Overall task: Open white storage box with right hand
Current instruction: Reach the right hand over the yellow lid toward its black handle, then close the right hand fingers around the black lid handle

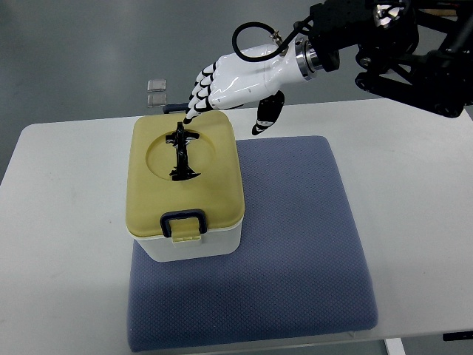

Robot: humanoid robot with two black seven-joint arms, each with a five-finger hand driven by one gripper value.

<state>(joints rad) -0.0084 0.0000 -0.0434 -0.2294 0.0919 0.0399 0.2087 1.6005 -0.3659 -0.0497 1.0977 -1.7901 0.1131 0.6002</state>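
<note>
A white box with a closed yellow lid sits on a blue mat on the worktop. The right hand, fingers relaxed and empty, hovers over the lid's far edge.

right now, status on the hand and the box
Right hand open, fingertips over the box's far edge. Storage box shut, latch down, on blue mat. Nothing in the way.

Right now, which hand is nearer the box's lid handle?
Right. The right hand hovers over the far edge of the yellow lid, fingertips just above the black handle. The left hand isn't in view.
</note>
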